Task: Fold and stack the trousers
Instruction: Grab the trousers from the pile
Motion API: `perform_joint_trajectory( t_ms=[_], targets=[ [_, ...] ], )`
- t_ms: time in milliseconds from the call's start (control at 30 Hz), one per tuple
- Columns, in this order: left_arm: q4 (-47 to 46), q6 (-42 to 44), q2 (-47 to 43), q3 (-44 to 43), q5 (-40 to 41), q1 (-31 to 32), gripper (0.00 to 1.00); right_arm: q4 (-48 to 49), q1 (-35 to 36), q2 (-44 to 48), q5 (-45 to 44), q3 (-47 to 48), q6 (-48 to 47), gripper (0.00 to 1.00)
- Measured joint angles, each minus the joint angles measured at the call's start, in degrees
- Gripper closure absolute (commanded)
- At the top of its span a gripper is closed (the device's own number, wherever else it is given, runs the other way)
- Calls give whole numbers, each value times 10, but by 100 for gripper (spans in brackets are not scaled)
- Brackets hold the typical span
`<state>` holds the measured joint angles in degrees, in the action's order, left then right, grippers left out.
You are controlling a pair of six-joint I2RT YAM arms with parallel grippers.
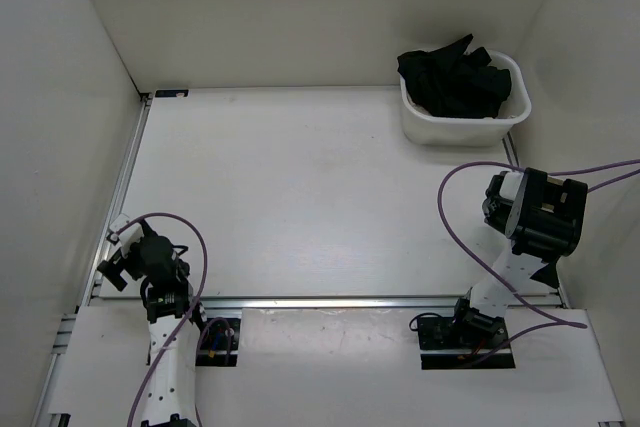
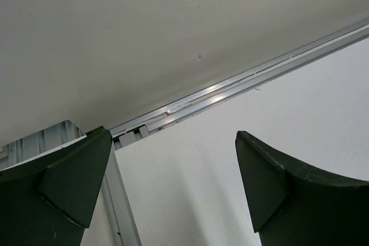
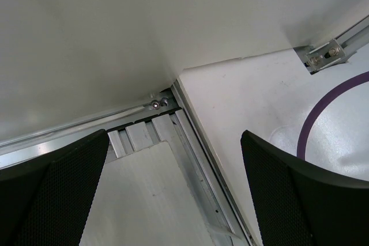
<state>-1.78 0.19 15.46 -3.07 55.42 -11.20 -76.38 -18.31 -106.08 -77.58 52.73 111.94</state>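
At the near edge both arms sit drawn back by their bases. The left gripper (image 2: pixel 172 142) has its jaws spread wide, and between them its wrist view shows only bare white surface and a metal rail (image 2: pixel 230 87) – nothing held, nothing touched. The right gripper (image 3: pixel 173 142) is just as wide, looking down on aluminium framing (image 3: pixel 144 188) and a loop of purple cable (image 3: pixel 314 113), and it too is empty.

Beyond them the table (image 1: pixel 300 197) lies between the arms and the work. At its far right corner stands a white tub (image 1: pixel 460 129), and the trousers (image 1: pixel 455 77) are in it: a crumpled black heap that fills the tub and pokes above its rim, with no legs or waistband to be made out.

By that showing the task is at its very start. The trousers are not lifted out, not spread flat, not folded and not stacked – every step is left. The right arm stands nearer the tub, so the first reach into it seems likeliest to be its job.
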Motion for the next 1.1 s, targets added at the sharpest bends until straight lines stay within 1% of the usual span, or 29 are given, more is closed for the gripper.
perform_joint_trajectory(
  t_ms=[267, 333, 400, 433, 500, 567, 600, 633, 667, 700, 733, 767, 800, 867, 900, 933, 1000, 1033, 1067, 1100],
  targets=[
    [0, 0, 0, 0, 1, 0, 0, -2, 0, 0, 0, 3, -5, 1],
    [-2, 0, 0, 0, 1, 0, 0, -4, 3, 0, 0, 34, -54, 1],
    [-15, 0, 0, 0, -15, -1, 0, -5, 12, 0, -4, 106, -132, 1],
    [-24, 0, 0, 0, -37, -1, 0, 0, 21, 1, -9, 152, -172, 1],
    [-26, 0, 0, -7, -118, -4, 0, 6, 49, 11, -16, 231, -247, 1],
    [-13, -1, 3, -30, -253, -5, 0, 16, 102, 42, -25, 287, -317, 1],
    [6, -1, 6, -53, -337, -5, 0, 28, 142, 66, -33, 306, -367, 1],
    [23, -1, 15, -83, -423, -5, 0, 64, 197, 100, -40, 315, -460, 1],
    [34, -1, 26, -113, -485, -3, 0, 115, 254, 133, -44, 318, -556, 1],
    [41, -1, 38, -140, -531, -3, 0, 172, 303, 162, -26, 318, -642, 1],
    [44, -1, 54, -169, -572, -3, 0, 236, 349, 191, 18, 319, -730, 1],
    [43, -1, 71, -195, -604, -3, 0, 284, 378, 213, 76, 324, -800, 1],
    [44, -2, 87, -217, -631, -3, 0, 317, 387, 226, 141, 338, -856, 1],
    [46, -2, 113, -249, -678, -3, 0, 361, 359, 218, 261, 398, -927, 1],
    [52, -2, 124, -260, -698, -3, 0, 368, 336, 200, 304, 442, -947, 1],
    [58, -2, 135, -270, -715, -3, 0, 372, 307, 158, 349, 512, -965, 1],
    [76, -2, 162, -290, -747, -3, 0, 377, 261, 65, 410, 659, -976, 1],
    [85, -2, 178, -300, -763, -3, 0, 376, 239, 3, 442, 742, -978, 1],
    [93, -2, 195, -310, -776, -3, 0, 389, 222, -44, 469, 798, -975, 1],
    [104, -2, 214, -321, -792, -3, 0, 405, 202, -89, 501, 834, -972, 1]
  ],
)
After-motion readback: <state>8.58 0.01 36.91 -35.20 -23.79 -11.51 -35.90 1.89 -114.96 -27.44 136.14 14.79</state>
